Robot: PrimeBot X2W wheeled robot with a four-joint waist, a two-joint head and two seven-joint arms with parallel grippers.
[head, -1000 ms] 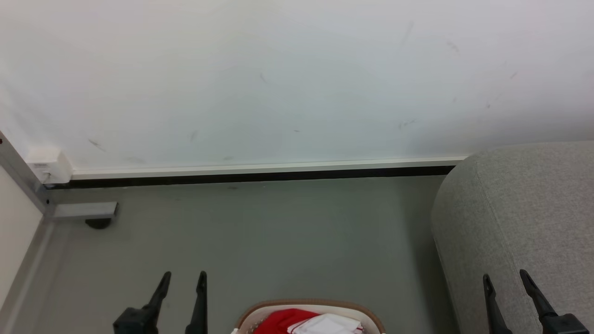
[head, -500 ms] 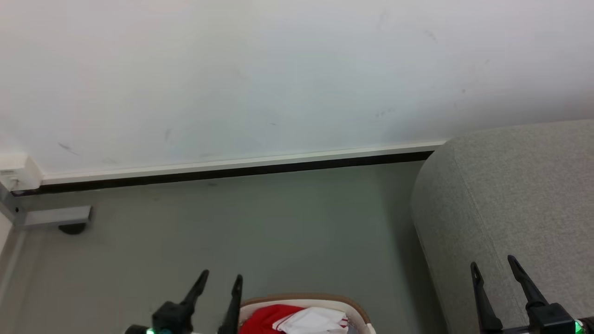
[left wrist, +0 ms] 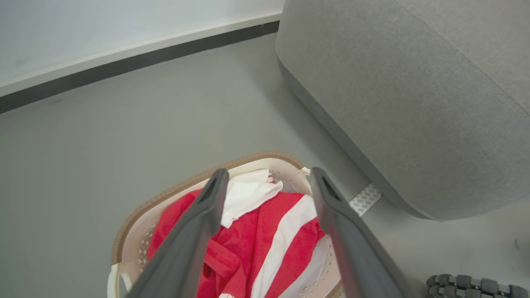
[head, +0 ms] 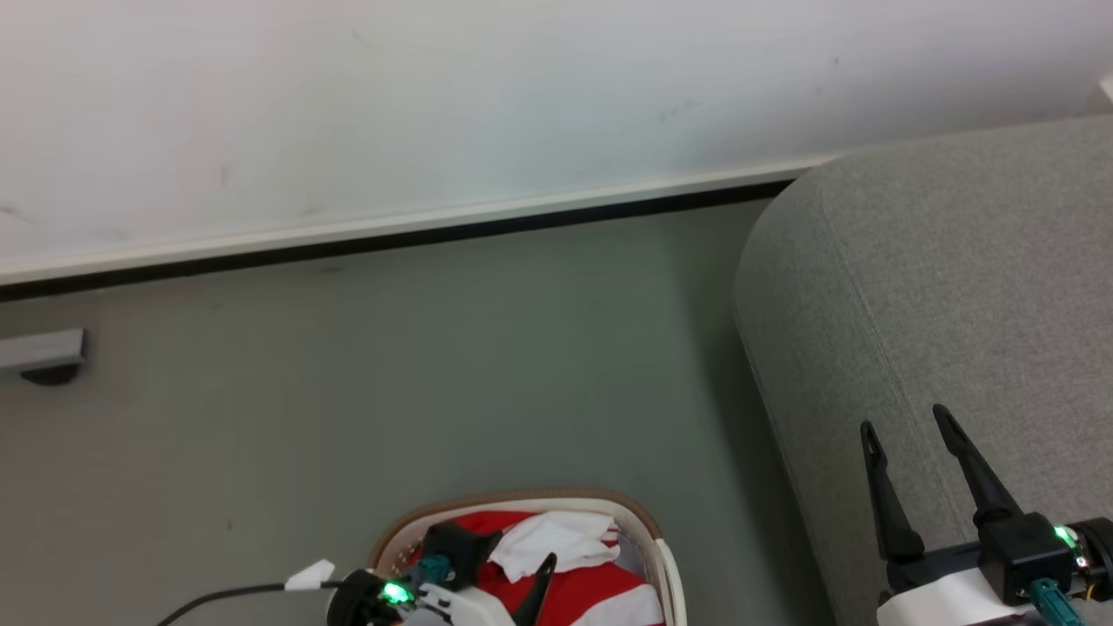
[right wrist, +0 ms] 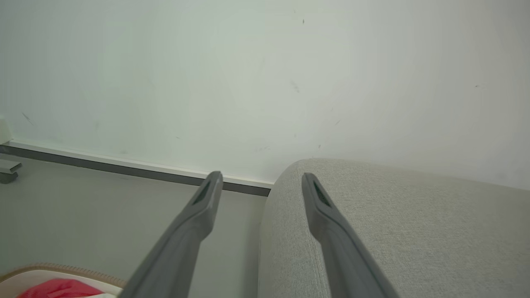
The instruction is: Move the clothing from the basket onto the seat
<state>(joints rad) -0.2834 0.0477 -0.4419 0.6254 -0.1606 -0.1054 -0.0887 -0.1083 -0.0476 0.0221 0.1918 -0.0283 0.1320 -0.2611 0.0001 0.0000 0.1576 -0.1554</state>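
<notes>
Looming beside the basket (left wrist: 132, 239), grey seat (left wrist: 414, 103)

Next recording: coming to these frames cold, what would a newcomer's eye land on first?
The red clothing with white stripes, heaped in the white basket on the grey floor, is the boldest colour, low in the head view. The left gripper hangs open just over it. To the right looms the big light grey seat, with the right gripper open near its edge.
</notes>
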